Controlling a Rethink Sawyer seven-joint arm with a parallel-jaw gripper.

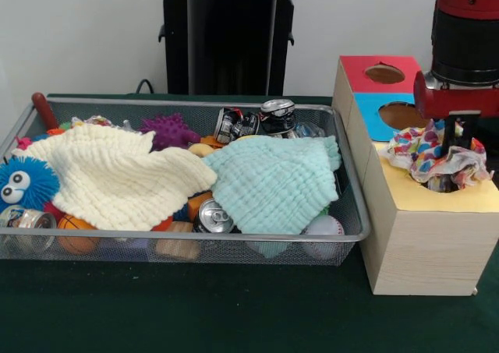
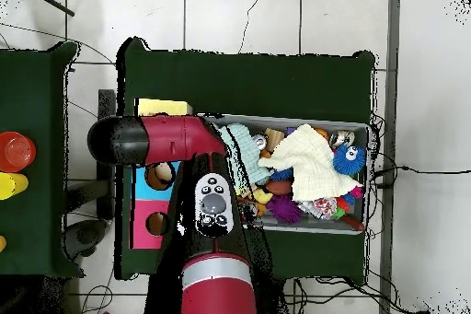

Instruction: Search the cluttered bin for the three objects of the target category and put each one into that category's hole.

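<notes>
Dark green table cover [image 1: 234, 314] under everything, white wall behind, black pedestal [image 1: 230, 33] at 12 o'clock in the front view. Filling the left and centre, the bin [image 1: 187, 249] of silver mesh, heaped with clutter. Standing just beside it at 3 o'clock, a light-wood box [image 1: 425, 244] with red, blue and yellow tops running far to near. Coming down at 1 o'clock, the red and black arm [image 1: 466, 33]; from overhead, stretched across the box [image 2: 164, 140]. Draped over the bin's left half, the cream waffle cloth [image 1: 117, 174]; at its right, touching, the mint-green waffle cloth [image 1: 273, 181]. Bunched over the hole [image 1: 438, 183] in the yellow top, the confetti cloth [image 1: 433, 154], partly sunk in. Directly above it, the gripper [image 1: 456, 146], fingers dark and thin against the folds, probably parted, though cannot tell for sure. Smaller still: blue fuzzy ball [image 1: 23, 183] at 9 o'clock, purple spiky ball [image 1: 168, 129] at the far wall, crushed cans [image 1: 257, 121] beside it, another can [image 1: 212, 217] near the front rim.
</notes>
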